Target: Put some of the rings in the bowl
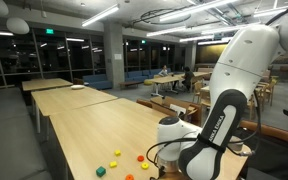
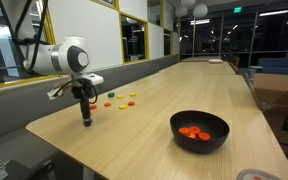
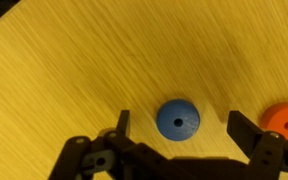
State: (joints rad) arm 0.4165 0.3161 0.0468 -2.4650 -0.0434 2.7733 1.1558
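Blue ring (image 3: pixel 177 119): lying untouched between the jaws, showing in the wrist view.
Gripper (image 3: pixel 179 122): hanging spread wide, gripping nothing.
Bowl (image 2: pixel 199 146): sitting well apart in an exterior view, holding orange rings (image 2: pixel 194 132).

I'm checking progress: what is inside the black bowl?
The bowl holds a small cluster of orange-red rings on its bottom. They overlap, so their number cannot be told, and the near wall covers part of the inside.
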